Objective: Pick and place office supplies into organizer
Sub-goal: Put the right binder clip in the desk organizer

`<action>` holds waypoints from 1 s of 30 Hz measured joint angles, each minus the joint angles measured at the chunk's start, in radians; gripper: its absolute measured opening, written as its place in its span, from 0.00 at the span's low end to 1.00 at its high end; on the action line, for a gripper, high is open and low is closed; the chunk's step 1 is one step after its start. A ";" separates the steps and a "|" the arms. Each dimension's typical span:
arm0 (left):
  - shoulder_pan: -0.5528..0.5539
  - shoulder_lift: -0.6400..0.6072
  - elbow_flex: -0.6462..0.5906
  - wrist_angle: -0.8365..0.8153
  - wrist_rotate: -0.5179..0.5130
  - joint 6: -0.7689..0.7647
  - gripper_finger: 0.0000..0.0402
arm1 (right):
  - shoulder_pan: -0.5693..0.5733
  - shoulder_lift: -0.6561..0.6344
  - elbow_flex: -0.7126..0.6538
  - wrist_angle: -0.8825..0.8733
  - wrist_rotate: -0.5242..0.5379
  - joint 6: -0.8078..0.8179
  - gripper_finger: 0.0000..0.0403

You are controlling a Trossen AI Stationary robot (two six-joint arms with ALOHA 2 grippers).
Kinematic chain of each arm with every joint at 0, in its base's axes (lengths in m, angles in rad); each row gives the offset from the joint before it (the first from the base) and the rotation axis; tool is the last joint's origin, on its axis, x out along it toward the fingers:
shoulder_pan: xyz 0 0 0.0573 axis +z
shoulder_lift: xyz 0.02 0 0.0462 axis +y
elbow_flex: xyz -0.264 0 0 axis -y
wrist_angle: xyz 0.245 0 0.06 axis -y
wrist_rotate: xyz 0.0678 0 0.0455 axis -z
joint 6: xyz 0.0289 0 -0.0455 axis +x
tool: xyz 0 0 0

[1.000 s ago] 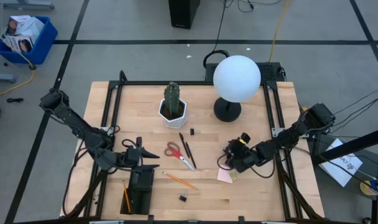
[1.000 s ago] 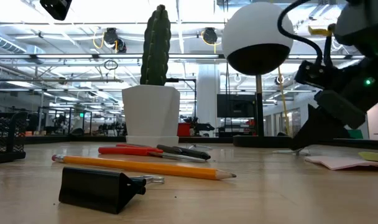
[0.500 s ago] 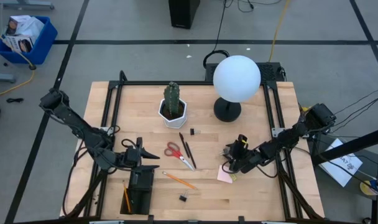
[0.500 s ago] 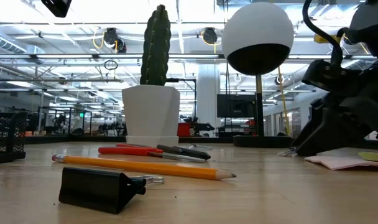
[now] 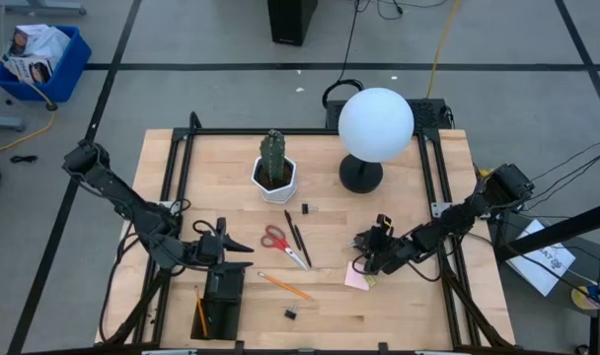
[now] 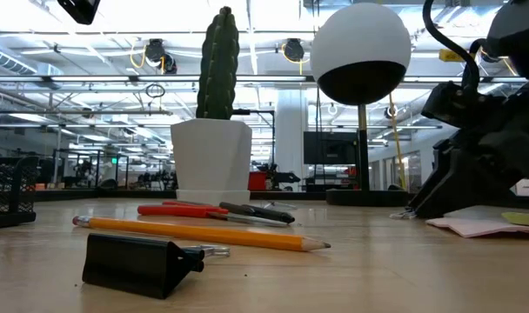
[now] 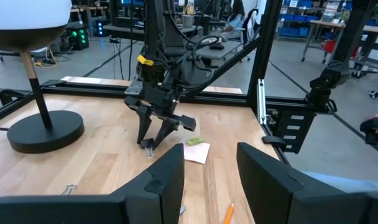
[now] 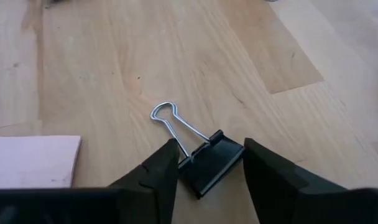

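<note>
In the low view, a black binder clip lies nearest on the table, its wire handles pointing right. Just behind it the orange pencil lies across, tip to the right. Behind that are the red scissors and dark pens, before the cactus pot.

The right gripper is down at the table beside the pink sticky-note pad. Its fingers are open, with a second black clip between them; the wire loop points away from the wrist.

The left gripper hovers open above the black organizer, at the table's front left, where a pencil already lies lengthwise.
</note>
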 joint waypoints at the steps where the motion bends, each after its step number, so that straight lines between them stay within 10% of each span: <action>1: 0.000 0.000 0.000 0.000 0.000 0.000 0.38 | 0.000 0.001 0.000 0.016 -0.005 -0.007 0.38; 30: 0.001 0.000 0.000 0.038 -0.037 0.071 0.38 | 0.001 0.024 0.079 0.514 -0.097 -0.250 0.39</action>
